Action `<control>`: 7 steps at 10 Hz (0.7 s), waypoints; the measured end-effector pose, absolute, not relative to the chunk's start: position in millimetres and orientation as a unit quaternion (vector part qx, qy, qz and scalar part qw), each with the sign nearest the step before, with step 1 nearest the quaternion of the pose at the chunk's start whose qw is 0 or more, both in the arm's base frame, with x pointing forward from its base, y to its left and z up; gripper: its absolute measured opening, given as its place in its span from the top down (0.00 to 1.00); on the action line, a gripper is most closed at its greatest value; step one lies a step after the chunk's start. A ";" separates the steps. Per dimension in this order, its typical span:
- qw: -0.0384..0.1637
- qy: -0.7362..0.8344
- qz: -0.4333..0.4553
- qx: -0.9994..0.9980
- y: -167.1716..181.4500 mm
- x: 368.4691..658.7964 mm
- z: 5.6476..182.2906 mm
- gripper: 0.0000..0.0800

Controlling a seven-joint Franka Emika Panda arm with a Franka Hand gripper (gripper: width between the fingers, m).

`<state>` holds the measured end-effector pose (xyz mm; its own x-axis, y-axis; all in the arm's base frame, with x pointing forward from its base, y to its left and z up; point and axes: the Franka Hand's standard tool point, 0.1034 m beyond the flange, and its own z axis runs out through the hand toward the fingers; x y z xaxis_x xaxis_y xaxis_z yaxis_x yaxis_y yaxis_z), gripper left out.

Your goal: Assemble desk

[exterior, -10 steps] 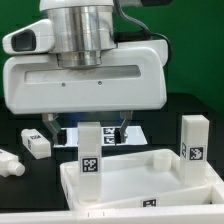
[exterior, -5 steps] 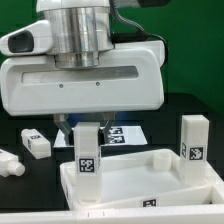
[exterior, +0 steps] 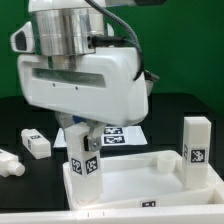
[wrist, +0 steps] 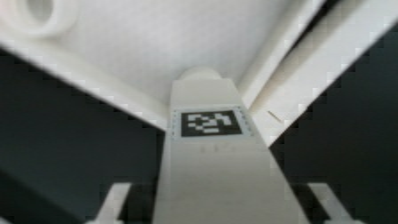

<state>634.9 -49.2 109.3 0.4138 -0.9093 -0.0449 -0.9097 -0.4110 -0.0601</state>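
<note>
One rimmed white tabletop panel [exterior: 135, 190] of the desk lies flat on the black worktop [exterior: 15, 128], filling the near part of the exterior view. At its corner toward the exterior view's left, a tilted leg [exterior: 88, 165] leans out of plumb, its square tag facing the camera and its lower end down at the panel. Whether that end sits in a socket cannot be told. The end effector [exterior: 86, 135] pinches this tilted leg by its upper part, and its broad white body is cocked at the same slant. In the wrist view the tilted leg [wrist: 212, 122] runs straight out from between the two fingers [wrist: 116, 202], one on each side, with the end effector [wrist: 217, 200] centred on it and a white rim of the tabletop panel [wrist: 107, 60] beyond.

An upright leg [exterior: 193, 150] stands at the panel's corner toward the exterior view's right. A loose leg [exterior: 35, 143] lies on its side on the worktop, well apart from the panel toward the exterior view's left. Just beside it, a further white part [exterior: 8, 163] is cut off by the picture's edge. Behind the end effector, the marker board [exterior: 120, 133] lies flat.
</note>
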 end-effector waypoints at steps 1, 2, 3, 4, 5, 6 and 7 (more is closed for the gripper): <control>0.051 0.608 0.010 -0.792 -50.5 634.0 108.7 0.64; 0.051 0.634 0.011 -0.771 -48.8 634.1 108.6 0.64; 0.051 0.651 0.013 -0.757 -45.6 633.8 108.2 0.64; 0.051 0.669 0.014 -0.741 -46.1 634.0 108.2 0.64; 0.051 0.662 0.014 -0.748 -45.7 633.9 107.8 0.64; 0.049 0.618 0.010 -0.784 -45.2 633.7 107.5 0.45; 0.050 0.555 0.007 -0.830 -41.8 633.7 107.0 0.29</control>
